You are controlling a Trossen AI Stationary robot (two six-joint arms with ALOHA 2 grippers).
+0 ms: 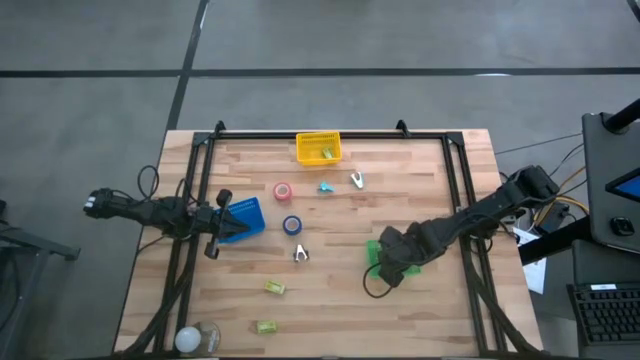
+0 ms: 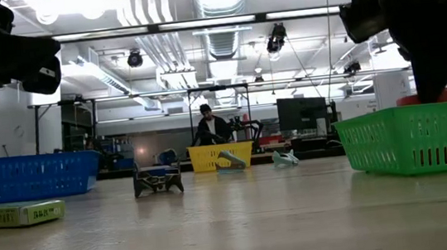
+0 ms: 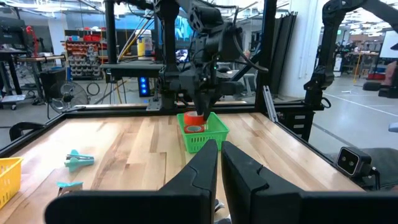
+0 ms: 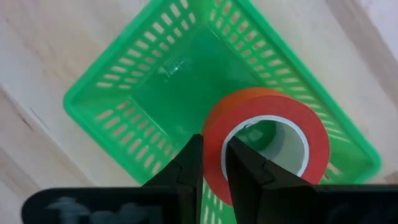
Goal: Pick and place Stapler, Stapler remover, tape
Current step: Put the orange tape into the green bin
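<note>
Red tape (image 4: pixel 264 146) is pinched by its rim in the right gripper (image 4: pixel 214 163), just over the green basket (image 4: pixel 155 93). More tape, pink (image 1: pixel 283 190) and blue (image 1: pixel 292 225), lies on the surface (image 1: pixel 420 305). Left gripper (image 3: pixel 220 165) is almost closed, holding nothing, beside the blue basket (image 1: pixel 248 215).

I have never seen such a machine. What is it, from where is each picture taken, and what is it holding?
These are two robot arms at a wooden table, each ending in two fingers. One camera looks straight down, one sits at table height, and one rides on each wrist. The right gripper pinches a red tape roll over a green basket. The left gripper, shut and empty, waits by a blue basket. A yellow basket, two more tape rolls and small office items lie around.
</note>
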